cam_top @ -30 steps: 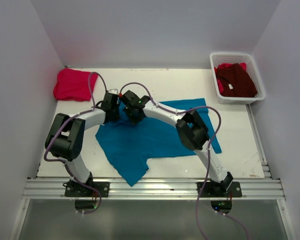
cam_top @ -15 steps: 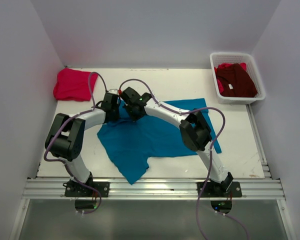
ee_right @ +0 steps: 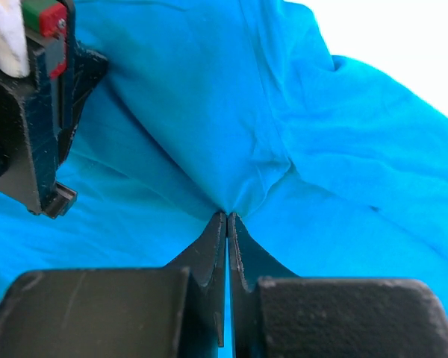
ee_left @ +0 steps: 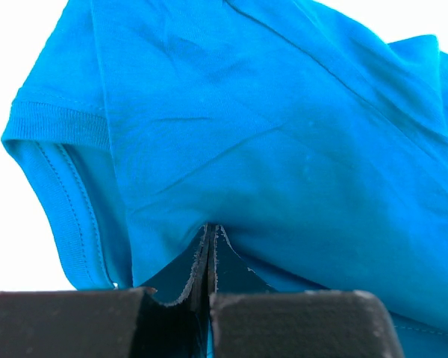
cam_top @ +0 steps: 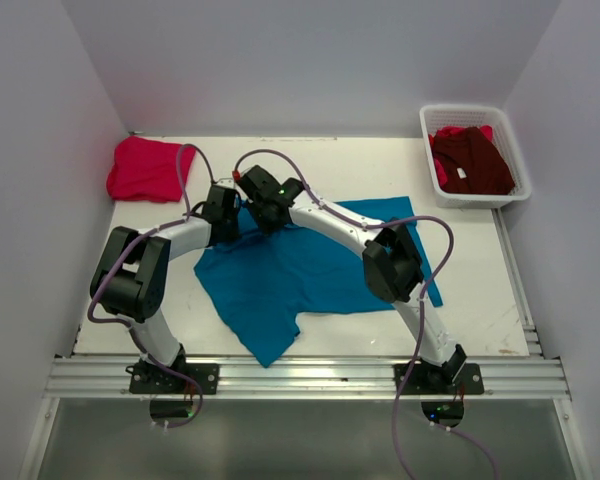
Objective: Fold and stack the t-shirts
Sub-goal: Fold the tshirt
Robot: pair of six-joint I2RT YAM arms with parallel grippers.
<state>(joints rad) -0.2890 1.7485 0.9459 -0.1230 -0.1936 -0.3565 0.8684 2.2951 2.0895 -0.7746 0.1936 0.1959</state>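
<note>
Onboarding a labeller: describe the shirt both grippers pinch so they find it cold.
On the white table, look at the middle, under both arms. The teal-blue t-shirt lies spread there, pinched by the left gripper and right gripper. It's the only blue one; the pinkish-red t-shirt sits far left, the maroon t-shirt in the basket.

Left claw (ee_left: 209, 237) blocks right claw (ee_right: 227, 218) leftward.

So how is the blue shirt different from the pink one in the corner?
The blue shirt lies spread out and wrinkled mid-table; the pink shirt is a small folded bundle at the far left corner. The left tool and right tool both pinch the blue shirt; nothing touches the pink shirt. Both lie on the table.
</note>
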